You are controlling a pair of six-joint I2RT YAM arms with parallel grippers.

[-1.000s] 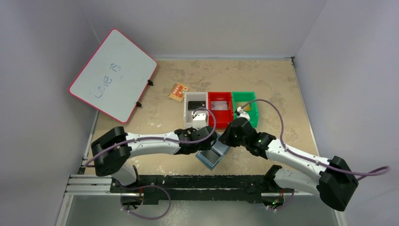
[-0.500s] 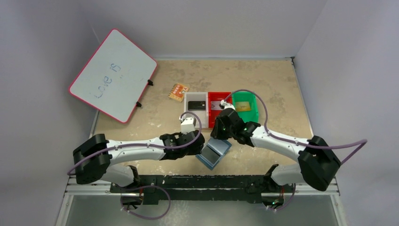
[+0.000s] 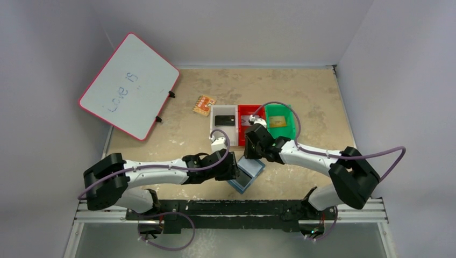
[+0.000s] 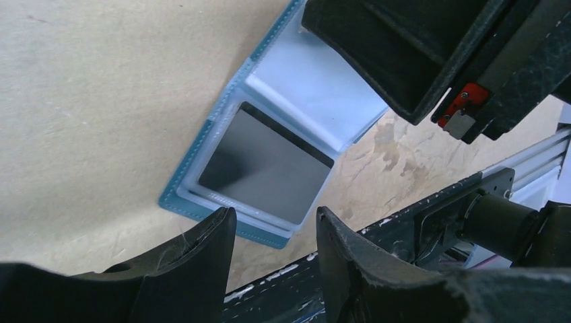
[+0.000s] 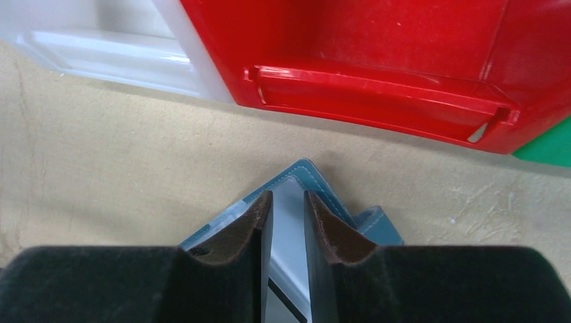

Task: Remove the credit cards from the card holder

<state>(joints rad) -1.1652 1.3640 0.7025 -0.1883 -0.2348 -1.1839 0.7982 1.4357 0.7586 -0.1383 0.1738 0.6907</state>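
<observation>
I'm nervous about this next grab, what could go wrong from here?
The dark card lies flush in a pocket of the card holder, so the open left gripper might pinch the pocket too and drag the holder. The right gripper sits only at the holder's far corner, so it could pivot. Both grippers crowd close together and might collide.

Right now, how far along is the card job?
Done: a black card lies in the white bin and a yellowish card in the green bin. In hand: the wallet lies open, the right gripper on one half, the open left gripper by the other. Remaining: one dark card sits in its pocket.
</observation>
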